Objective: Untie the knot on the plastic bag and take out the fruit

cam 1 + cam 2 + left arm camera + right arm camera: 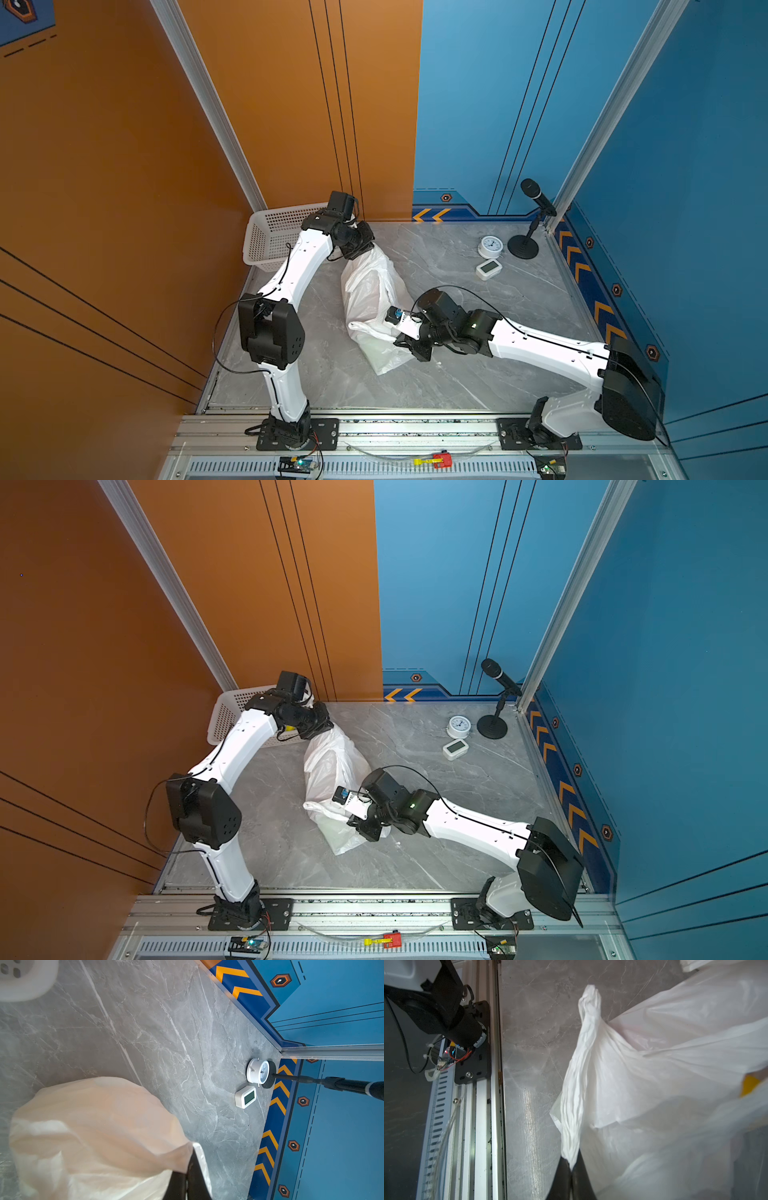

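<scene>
Nearest the base rail, the right gripper (572, 1164) has its jaws pressed together on a twisted handle (583, 1076) of the plastic bag (370, 291). The handle is a rope-like strip of crumpled white film ending in a free tip. The bag lies lengthwise on the grey, marble-patterned table (457, 374) between the two arms. It is thin, crinkly and translucent, slack at the near end and rounder toward the far one.

At the far end the left gripper (187, 1169) is clamped on a fold of the film, just beside the white perforated basket (270, 237).

No tied lump shows in any view, so whether the knot is undone cannot be told. The held handle looks loose, which suggests the step in hand is pulling the mouth open. The fruit is not plainly visible — only a warm orange tint through the film in the left wrist view, and a yellow patch (749, 1084) at a gap.

The next move likely calls for drawing the handle away while the far grip anchors the bag — gently, since such film would probably stretch or tear.

Farthest back stand a round clock (491, 246) and a microphone (536, 195).
</scene>
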